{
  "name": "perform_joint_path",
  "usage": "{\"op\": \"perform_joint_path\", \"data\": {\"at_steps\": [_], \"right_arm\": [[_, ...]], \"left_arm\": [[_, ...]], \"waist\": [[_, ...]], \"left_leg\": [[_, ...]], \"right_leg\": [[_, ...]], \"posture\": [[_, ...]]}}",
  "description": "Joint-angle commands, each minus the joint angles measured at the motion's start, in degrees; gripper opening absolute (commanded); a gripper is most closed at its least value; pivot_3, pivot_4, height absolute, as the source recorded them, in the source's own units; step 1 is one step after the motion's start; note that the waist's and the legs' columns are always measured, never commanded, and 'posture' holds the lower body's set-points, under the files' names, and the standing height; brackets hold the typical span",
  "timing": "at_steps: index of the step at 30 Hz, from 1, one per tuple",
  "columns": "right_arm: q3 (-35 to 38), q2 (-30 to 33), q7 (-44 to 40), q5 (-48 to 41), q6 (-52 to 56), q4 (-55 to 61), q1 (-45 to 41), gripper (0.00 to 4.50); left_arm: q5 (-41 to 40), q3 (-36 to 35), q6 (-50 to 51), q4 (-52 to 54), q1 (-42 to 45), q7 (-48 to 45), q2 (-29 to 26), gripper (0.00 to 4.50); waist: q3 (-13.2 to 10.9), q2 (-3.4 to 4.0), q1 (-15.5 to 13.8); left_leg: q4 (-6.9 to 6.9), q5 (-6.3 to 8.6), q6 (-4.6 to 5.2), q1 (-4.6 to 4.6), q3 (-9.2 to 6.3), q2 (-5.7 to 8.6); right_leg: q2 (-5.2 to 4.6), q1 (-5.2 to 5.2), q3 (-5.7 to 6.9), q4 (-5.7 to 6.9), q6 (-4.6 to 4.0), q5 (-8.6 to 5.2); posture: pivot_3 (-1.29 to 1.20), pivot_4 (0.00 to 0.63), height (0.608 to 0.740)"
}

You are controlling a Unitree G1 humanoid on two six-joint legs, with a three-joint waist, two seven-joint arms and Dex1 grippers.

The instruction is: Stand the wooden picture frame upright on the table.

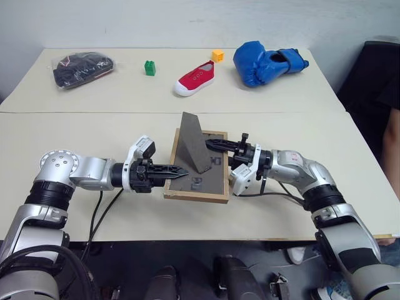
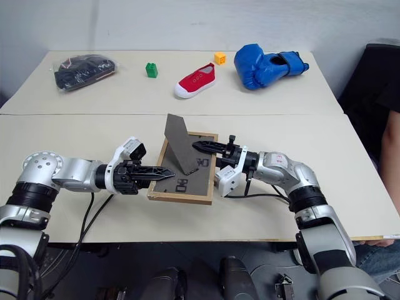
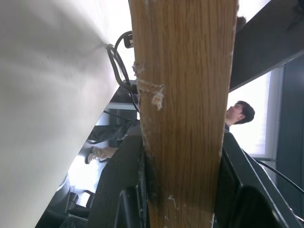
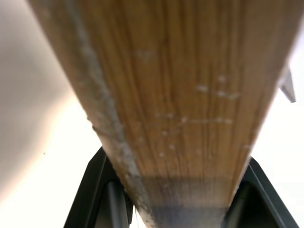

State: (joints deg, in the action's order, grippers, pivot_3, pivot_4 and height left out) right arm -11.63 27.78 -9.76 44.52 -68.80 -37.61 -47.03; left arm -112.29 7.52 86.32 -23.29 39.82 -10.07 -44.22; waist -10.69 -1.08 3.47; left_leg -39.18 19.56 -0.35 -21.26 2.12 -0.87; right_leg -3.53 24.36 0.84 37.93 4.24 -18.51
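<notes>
The wooden picture frame [image 1: 209, 181] is held roughly flat in the air above the front of the table [image 1: 94, 134], dark backboard up, with its triangular easel stand [image 1: 195, 145] raised. My left gripper [image 1: 172, 170] reaches in level from the left and is shut on the frame's left border. The left wrist view has the wooden edge [image 3: 185, 118] running between the black fingers [image 3: 118, 194]. My right gripper [image 1: 217, 145] comes in from the right near the frame's far right corner. The right wrist view has the frame's wood [image 4: 175, 95] pinched between its fingers [image 4: 95, 190].
Along the far half of the table lie a black bagged bundle [image 1: 82, 67], a green block [image 1: 150, 67], a red shoe [image 1: 195, 78], an orange block [image 1: 217, 55] and a blue boxing glove [image 1: 265, 62]. A person sits at the right edge [image 1: 392, 144].
</notes>
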Motion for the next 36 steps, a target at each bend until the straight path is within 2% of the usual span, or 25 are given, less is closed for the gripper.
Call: {"op": "perform_joint_path", "data": {"at_steps": [1,3,6,7,10,12,13,14,15,16,17,20,23,26,31,36], "right_arm": [[-0.36,0.54,2.62,-3.62,0.54,-0.90,-1.37,1.41],[-0.94,1.18,3.60,-3.66,-0.07,-0.76,-1.91,1.28],[-1.85,1.79,3.52,-5.10,-0.08,-0.91,-2.16,1.27],[-2.03,1.96,3.21,-5.95,-0.03,-0.95,-2.06,1.27],[-2.88,2.41,2.02,-8.92,-0.36,-1.19,-1.80,1.27],[-3.44,2.90,1.24,-10.38,-0.40,-0.78,-1.50,1.27],[-4.21,3.22,-2.95,-17.93,1.48,-0.05,-0.53,1.27],[-4.84,2.55,-12.92,-32.29,9.98,3.79,2.09,1.27],[-5.35,2.10,-20.29,-42.88,16.35,6.68,3.98,1.27],[-4.63,1.78,-27.13,-53.08,24.20,10.42,5.72,1.27],[-3.61,1.78,-32.61,-60.65,32.45,14.29,7.19,1.27],[-0.52,3.67,-41.94,-75.84,54.46,22.96,9.32,1.27],[1.45,5.12,-43.97,-84.21,75.01,27.00,9.88,1.27],[2.71,4.67,-43.99,-84.82,85.91,24.98,8.24,1.27],[4.26,0.23,-42.32,-78.16,86.59,14.33,4.36,1.27],[5.87,-2.86,-46.22,-77.22,89.74,8.67,3.98,1.27]], "left_arm": [[-0.71,-6.54,-5.12,6.57,-0.68,3.69,0.67,1.99],[-0.71,-8.45,-5.30,8.86,-1.86,4.14,-1.73,2.51],[3.56,-14.42,-7.68,14.70,-5.23,2.05,-7.18,3.41],[7.82,-16.80,-8.20,16.17,-6.67,-1.55,-9.75,3.67],[19.99,-21.72,-12.51,18.63,-10.89,-13.99,-14.87,3.70],[31.43,-21.00,-19.31,20.86,-15.83,-26.20,-19.94,3.70],[44.61,-20.33,-36.14,21.38,-20.54,-33.09,-20.77,3.70],[54.51,-20.83,-50.71,22.35,-24.32,-39.33,-19.79,3.70],[60.93,-21.42,-60.81,22.69,-26.61,-43.37,-18.43,3.70],[65.09,-20.89,-66.45,23.16,-28.70,-46.64,-17.81,3.70],[66.93,-20.52,-68.49,23.51,-29.65,-48.56,-17.02,3.86],[71.10,-20.09,-74.63,25.84,-30.44,-49.54,-11.67,4.47],[72.90,-19.79,-76.16,28.15,-30.70,-49.97,-7.82,4.50],[73.48,-20.02,-74.76,28.91,-30.77,-49.70,-5.64,4.50],[74.78,-19.87,-73.58,28.94,-30.92,-50.27,-4.25,4.50],[73.96,-20.30,-71.32,29.95,-30.97,-50.31,-3.16,4.50]], "waist": [[0.01,-0.02,-0.06],[0.01,-0.02,0.00],[0.01,-0.02,0.82],[0.01,-0.02,0.99],[0.01,-0.02,1.42],[0.01,-0.02,1.38],[0.01,-0.01,1.43],[-0.02,0.04,1.37],[-0.02,0.05,1.22],[-0.02,0.04,1.00],[-0.03,0.04,0.71],[-0.03,0.04,-0.74],[-0.02,0.03,-1.82],[-0.02,0.03,-1.90],[-0.02,0.03,-1.43],[-0.02,0.03,-1.44]], "left_leg": [[-0.01,0.00,0.00,0.00,0.00,0.00],[-0.05,0.00,0.00,-0.01,0.00,-0.01],[0.05,-0.02,-0.03,0.00,0.03,-0.02],[0.08,-0.02,-0.03,0.00,0.03,-0.01],[0.10,-0.02,-0.04,0.01,0.04,0.00],[0.12,-0.03,-0.04,0.02,0.06,0.02],[0.12,-0.03,-0.05,0.01,0.06,0.01],[0.18,-0.03,-0.05,0.03,0.11,0.02],[0.21,-0.03,-0.05,0.07,0.15,0.05],[0.22,-0.03,-0.05,0.06,0.15,0.00],[0.16,-0.03,-0.05,0.02,0.09,-0.06],[-0.01,0.02,0.07,-0.07,0.04,-0.05],[-0.02,0.11,0.24,-0.08,0.01,-0.04],[0.03,0.15,0.29,-0.09,-0.03,-0.05],[0.08,0.15,0.30,-0.10,0.05,-0.03],[0.09,0.13,0.27,-0.19,0.08,-0.04]], "right_leg": [[0.00,0.00,0.00,0.02,0.00,0.00],[-0.01,0.00,0.00,-0.03,0.00,0.00],[0.03,0.06,-0.10,0.04,0.00,0.00],[0.03,0.06,-0.09,0.04,-0.01,0.00],[0.04,0.06,-0.08,0.00,-0.03,-0.02],[0.06,0.06,-0.08,0.01,-0.04,-0.02],[0.09,0.05,-0.05,0.00,-0.05,-0.03],[0.09,0.05,-0.06,-0.03,-0.06,-0.03],[0.06,0.03,-0.08,-0.10,-0.06,-0.04],[0.09,0.03,-0.04,-0.13,-0.07,-0.04],[0.12,-0.04,0.07,-0.12,-0.07,-0.04],[-0.01,-0.04,0.05,-0.10,-0.05,-0.03],[-0.14,-0.05,0.03,-0.10,-0.03,-0.01],[-0.16,-0.06,0.08,-0.15,-0.03,-0.01],[-0.15,0.04,0.03,-0.18,-0.03,-0.01],[-0.12,0.15,0.03,-0.07,-0.03,-0.01]], "posture": [[0.00,0.150,0.740],[0.00,0.150,0.740],[0.00,0.150,0.740],[0.00,0.150,0.740],[0.00,0.150,0.740],[0.00,0.150,0.740],[0.00,0.150,0.740],[0.00,0.150,0.740],[0.00,0.150,0.740],[0.00,0.150,0.740],[0.00,0.150,0.740],[0.00,0.150,0.740],[0.00,0.150,0.740],[0.00,0.150,0.740],[0.00,0.150,0.740],[0.00,0.150,0.740]]}}
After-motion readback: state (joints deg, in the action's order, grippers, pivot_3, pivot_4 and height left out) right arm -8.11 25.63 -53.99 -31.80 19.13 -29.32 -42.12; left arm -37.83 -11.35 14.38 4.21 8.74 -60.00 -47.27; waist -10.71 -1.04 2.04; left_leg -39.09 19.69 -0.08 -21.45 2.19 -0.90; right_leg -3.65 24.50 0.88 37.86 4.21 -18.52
